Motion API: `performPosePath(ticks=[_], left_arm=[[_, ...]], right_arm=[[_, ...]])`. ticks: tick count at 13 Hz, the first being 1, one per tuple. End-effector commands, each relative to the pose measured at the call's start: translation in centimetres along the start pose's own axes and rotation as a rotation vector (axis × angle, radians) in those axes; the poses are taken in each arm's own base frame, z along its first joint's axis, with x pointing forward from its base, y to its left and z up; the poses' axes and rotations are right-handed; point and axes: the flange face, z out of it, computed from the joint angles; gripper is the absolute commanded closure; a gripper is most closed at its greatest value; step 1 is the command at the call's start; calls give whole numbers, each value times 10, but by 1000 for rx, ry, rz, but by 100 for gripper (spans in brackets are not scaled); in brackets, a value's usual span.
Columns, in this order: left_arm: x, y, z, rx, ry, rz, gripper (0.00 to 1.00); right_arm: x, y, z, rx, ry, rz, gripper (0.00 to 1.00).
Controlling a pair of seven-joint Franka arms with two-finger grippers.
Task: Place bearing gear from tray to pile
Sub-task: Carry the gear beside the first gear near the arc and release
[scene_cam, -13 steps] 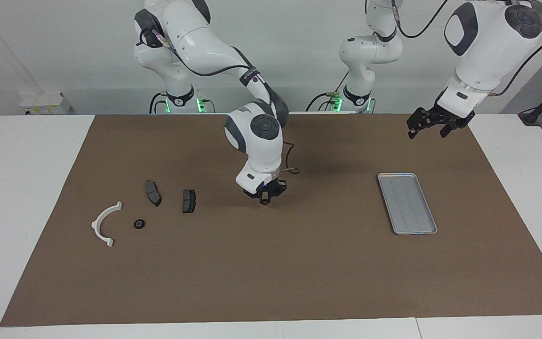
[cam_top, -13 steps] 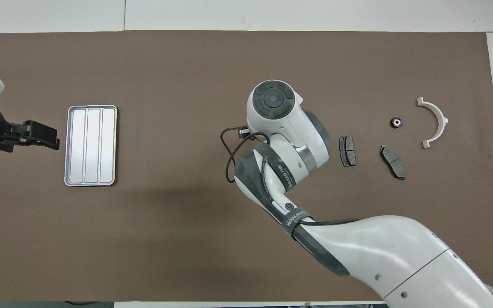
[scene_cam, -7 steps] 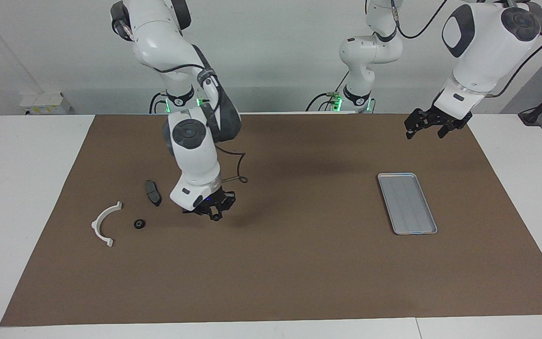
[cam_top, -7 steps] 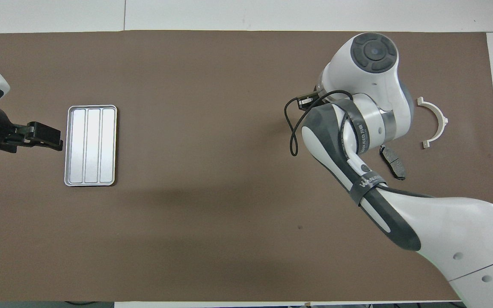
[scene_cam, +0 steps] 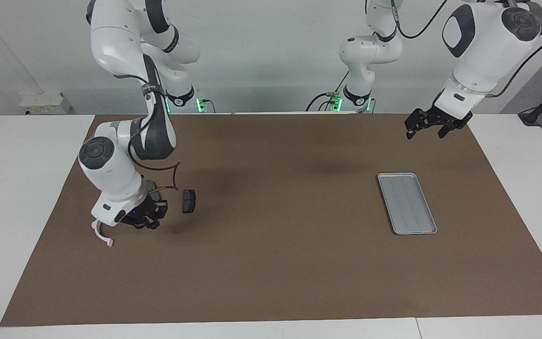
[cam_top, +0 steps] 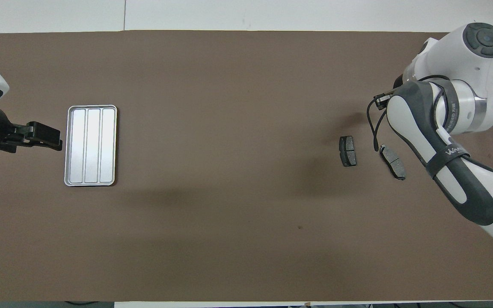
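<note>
Two arms stood over the desk (scene_cam: pixel 271 273), which carried a brown mat. The right pincer (scene_cam: pixel 146 221) hung low over the pile at the right arm's end of the desk, its wrist bent down steeply. Whether its fingers were parted or closed could not be told, nor whether anything sat between them; the bearing gear itself could not be made out, since the right pincer and wrist covered that spot in both views.

Just beside the right pincer, toward the left arm's end, lay one dark brake pad (scene_cam: pixel 188 201) flat on the mat, apart from the pincer. A second brake pad (cam_top: pixel 393 161) lay next to it, partly under the right arm in the facing view and plain to see from overhead. Only the lower end of the white plastic arc (scene_cam: pixel 103 237) showed under the right wrist in the facing view, close by the right pincer on the side away from the tray; from overhead the arm hid it wholly.

Well apart from the right pincer, toward the left arm's end of the desk, lay the tray (scene_cam: pixel 407 203), silver-grey, with nothing visible in it.

The left pincer (scene_cam: pixel 426 128) waited in the air near the tray, over the mat at the left arm's end, with its fingers spread open and holding nothing.
</note>
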Motion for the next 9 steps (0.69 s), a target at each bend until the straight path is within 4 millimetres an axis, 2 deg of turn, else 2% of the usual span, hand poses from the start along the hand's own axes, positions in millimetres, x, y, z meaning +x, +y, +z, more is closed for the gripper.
performPosePath(ticks=[1, 5, 9], left_arm=[[-4, -1, -2, 0, 13, -1, 0], [-4, -1, -2, 0, 13, -1, 0], [-4, -1, -2, 0, 13, -1, 0]], right_arm=[[-22, -10, 5, 16, -15, -17, 97], [-38, -19, 32, 3, 35, -21, 97], [-42, -19, 41, 2, 38, -25, 97]])
